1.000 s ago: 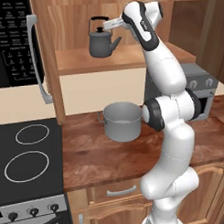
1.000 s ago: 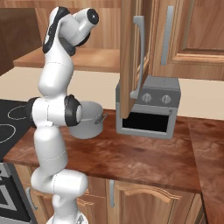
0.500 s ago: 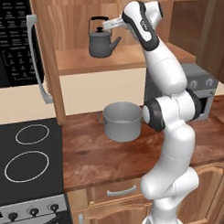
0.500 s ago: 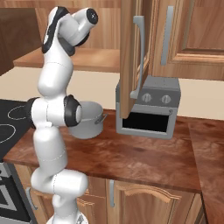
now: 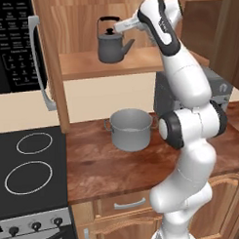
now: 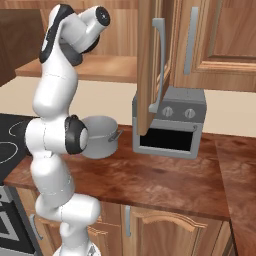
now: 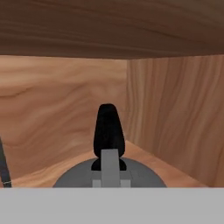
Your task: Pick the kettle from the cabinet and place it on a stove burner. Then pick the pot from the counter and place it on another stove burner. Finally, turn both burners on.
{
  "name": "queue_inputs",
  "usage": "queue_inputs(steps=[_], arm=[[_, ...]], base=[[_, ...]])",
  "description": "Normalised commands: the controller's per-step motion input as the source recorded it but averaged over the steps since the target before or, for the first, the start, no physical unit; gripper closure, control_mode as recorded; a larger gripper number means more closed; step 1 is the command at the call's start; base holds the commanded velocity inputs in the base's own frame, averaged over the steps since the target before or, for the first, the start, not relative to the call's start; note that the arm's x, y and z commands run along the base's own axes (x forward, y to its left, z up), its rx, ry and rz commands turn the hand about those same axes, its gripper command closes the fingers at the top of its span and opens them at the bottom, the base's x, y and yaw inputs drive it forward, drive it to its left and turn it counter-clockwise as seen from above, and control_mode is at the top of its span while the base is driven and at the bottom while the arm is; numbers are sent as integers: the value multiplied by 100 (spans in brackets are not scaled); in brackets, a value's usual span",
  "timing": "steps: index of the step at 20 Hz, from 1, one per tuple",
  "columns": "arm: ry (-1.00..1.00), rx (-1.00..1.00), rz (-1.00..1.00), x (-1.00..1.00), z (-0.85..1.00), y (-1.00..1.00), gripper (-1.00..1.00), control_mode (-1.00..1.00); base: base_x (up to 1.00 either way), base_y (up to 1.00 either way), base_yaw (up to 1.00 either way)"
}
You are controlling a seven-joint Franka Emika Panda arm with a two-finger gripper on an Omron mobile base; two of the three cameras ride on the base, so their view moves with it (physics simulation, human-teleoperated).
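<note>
gripper is clamping the black handle of the kettle | kettle is held up off its shelf, being drawn out of the cabinet | advice: keeping spout level, withdrawing slowly past the door

Bkgd: cream wall behind worktop; black microwave upper left; grey toaster oven w/ two knobs at right; wood base cupboards below; even lighting.

arm: glossy white rounded links | joints: black bands | jaws: seemingly pale grey
</note>
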Motion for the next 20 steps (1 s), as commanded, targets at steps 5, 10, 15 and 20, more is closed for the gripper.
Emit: queue_inputs(steps=[5,10,15,20], arm=[[-8,0,0,-75,0,0,100,-100],[-7,0,0,-74,-1,0,100,-100],[-3,0,0,-72,0,1,100,-100],[-3,0,0,-70,0,0,100,-100]], base=[[0,0,0],[0,0,0],[0,0,0],[0,0,0]])
